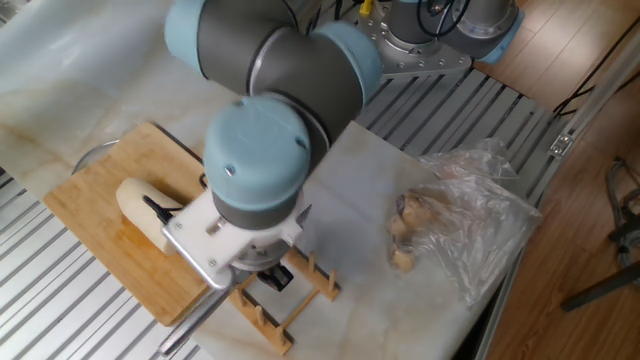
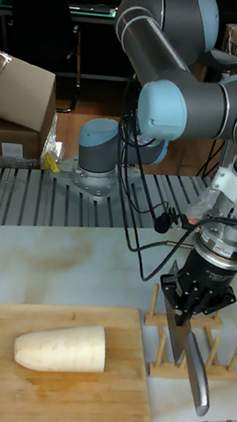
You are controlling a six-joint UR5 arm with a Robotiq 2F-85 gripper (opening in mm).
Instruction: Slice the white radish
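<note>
The gripper [image 2: 189, 300] was closed on the blade of a knife [image 2: 191, 362], near its spine, and the blade hung almost straight down from the fingers, its tip pointing level, away from the free handle. Directly below and just behind the blade stood a small wooden rack [image 2: 188, 347], so the knife was at the rack rather than over the food. In the fixed view both the fingers and the knife [image 1: 200, 310] showed below the flange.

Out to the side of the fingers, across the near edge of the rack, lay the bamboo cutting board [image 2: 47, 398], and on it the white radish [image 2: 61, 352], whole, with no discs beside it. Its long axis ran along the board, roughly in line with the direction from the radish to the gripper, with the flat cut end [image 2: 103, 348] facing the gripper and the rounded end pointing away. That cut end was the part nearest the blade, yet it stood clear of it, a strip of bare board between.

Judging from this, slicing had not begun. The move ahead called for carrying the knife sideways over the board's edge, with the blade set across the radish's long axis, near the cut end.
</note>
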